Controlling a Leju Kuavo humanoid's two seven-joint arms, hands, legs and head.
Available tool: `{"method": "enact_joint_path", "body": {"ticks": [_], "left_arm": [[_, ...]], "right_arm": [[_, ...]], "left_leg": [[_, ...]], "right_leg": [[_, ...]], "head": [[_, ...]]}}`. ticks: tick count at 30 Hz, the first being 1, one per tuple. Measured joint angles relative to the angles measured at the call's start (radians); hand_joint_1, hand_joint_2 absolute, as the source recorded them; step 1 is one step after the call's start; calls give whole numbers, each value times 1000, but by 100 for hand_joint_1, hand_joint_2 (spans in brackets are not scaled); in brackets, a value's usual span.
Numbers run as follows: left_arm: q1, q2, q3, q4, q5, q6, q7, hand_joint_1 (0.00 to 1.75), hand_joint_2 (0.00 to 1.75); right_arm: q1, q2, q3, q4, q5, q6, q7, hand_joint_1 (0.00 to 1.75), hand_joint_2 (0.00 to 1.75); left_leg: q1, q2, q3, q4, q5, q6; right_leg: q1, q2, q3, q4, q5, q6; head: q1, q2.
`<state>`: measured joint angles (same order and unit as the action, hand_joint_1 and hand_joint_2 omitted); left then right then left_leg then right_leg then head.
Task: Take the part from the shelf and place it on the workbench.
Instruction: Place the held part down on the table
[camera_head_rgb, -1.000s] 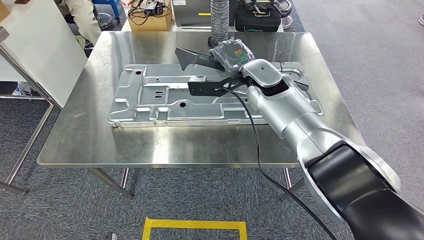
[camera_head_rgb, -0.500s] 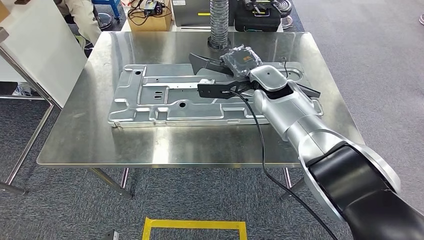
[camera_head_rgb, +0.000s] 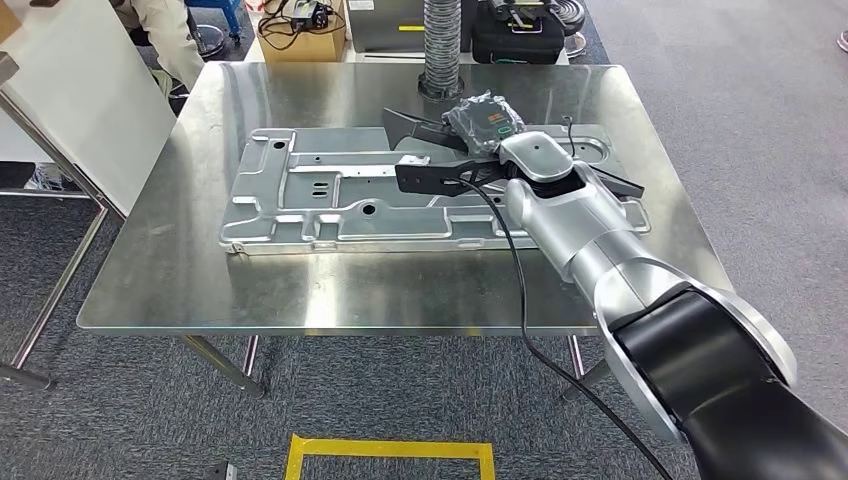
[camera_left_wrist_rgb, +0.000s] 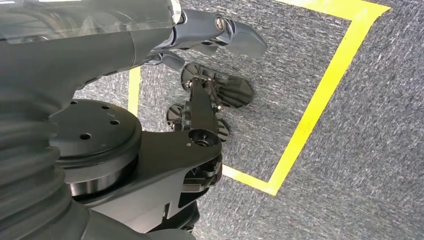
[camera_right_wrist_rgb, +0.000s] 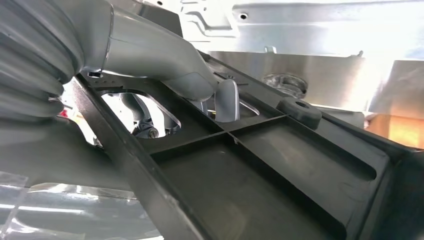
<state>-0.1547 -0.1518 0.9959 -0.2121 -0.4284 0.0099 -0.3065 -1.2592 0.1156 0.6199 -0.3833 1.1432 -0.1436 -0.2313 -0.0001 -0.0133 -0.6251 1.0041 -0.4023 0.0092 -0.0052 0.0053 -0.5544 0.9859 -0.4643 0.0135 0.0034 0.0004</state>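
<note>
One shiny steel workbench (camera_head_rgb: 180, 260), one large stamped silver metal panel (camera_head_rgb: 300, 200), one long black plastic part (camera_head_rgb: 425, 177), one brown cardboard box (camera_head_rgb: 300, 40), one grey ribbed hose (camera_head_rgb: 441, 45), one yellow floor outline (camera_head_rgb: 388, 451)

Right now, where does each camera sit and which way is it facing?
Head view: high on the body, looking forward and down at the workbench; right arm and right hand show.
Left wrist view: on the hanging arm, facing the floor; left hand shows.
Right wrist view: behind the right hand, close on the black part.
Shared: head and right wrist views both show the black part.
</note>
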Motion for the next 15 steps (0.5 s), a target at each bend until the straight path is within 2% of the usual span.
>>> {"method": "enact_joint_path", "body": {"ticks": [15], "left_arm": [[5,0,-5,0,3,-25,-34,0,175]], "right_arm": [[0,0,-102,37,2,19,43,175,175]], "left_leg": [[1,0,1,0,1,0]], "right_leg": [[2,0,0,2,0,0]], "head": [[0,0]]}}
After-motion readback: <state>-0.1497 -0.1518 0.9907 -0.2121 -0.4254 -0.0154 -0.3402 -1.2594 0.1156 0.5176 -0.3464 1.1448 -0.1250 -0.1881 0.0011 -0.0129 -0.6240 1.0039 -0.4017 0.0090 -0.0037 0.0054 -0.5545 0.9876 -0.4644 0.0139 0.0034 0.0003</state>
